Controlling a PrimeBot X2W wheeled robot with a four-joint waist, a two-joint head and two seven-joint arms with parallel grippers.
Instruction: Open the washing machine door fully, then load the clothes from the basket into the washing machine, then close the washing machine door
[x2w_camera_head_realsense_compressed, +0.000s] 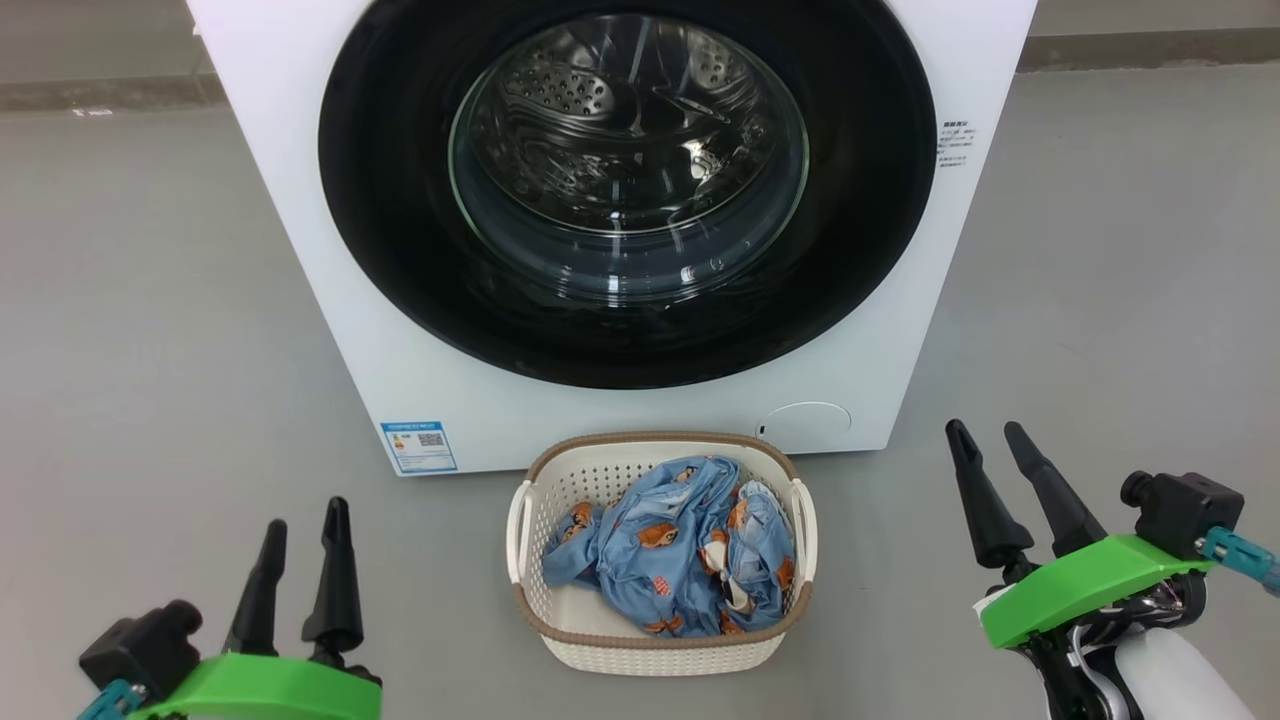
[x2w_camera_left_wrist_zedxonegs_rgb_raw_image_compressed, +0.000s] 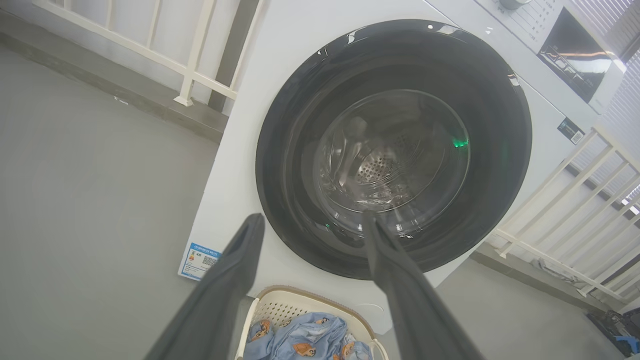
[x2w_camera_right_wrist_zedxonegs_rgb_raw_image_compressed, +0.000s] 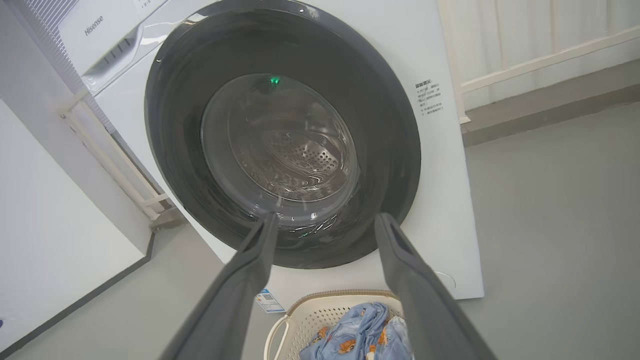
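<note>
The white washing machine (x2w_camera_head_realsense_compressed: 300, 200) stands ahead with its round black-rimmed door (x2w_camera_head_realsense_compressed: 400, 250) shut against the front; the steel drum shows through the glass. On the floor just before it sits the cream basket (x2w_camera_head_realsense_compressed: 660, 650) holding the light blue bear-print clothes (x2w_camera_head_realsense_compressed: 670, 555). My left gripper (x2w_camera_head_realsense_compressed: 305, 515) hovers open at the lower left, well left of the basket. Lower right, my right gripper (x2w_camera_head_realsense_compressed: 985, 430) is open too, right of the basket. Both wrist views look at the door (x2w_camera_left_wrist_zedxonegs_rgb_raw_image_compressed: 300, 100) (x2w_camera_right_wrist_zedxonegs_rgb_raw_image_compressed: 380, 100) past spread fingers (x2w_camera_left_wrist_zedxonegs_rgb_raw_image_compressed: 235, 270) (x2w_camera_right_wrist_zedxonegs_rgb_raw_image_compressed: 250, 270), with the basket (x2w_camera_left_wrist_zedxonegs_rgb_raw_image_compressed: 295, 302) (x2w_camera_right_wrist_zedxonegs_rgb_raw_image_compressed: 325, 305) below.
Grey floor surrounds the machine on both sides. A white railing (x2w_camera_left_wrist_zedxonegs_rgb_raw_image_compressed: 190, 75) and a low kerb run behind it. A blue label sticker (x2w_camera_head_realsense_compressed: 420, 446) and a round filter cap (x2w_camera_head_realsense_compressed: 805, 425) mark the machine's lower front. A white wall panel (x2w_camera_right_wrist_zedxonegs_rgb_raw_image_compressed: 50, 225) stands off to one side.
</note>
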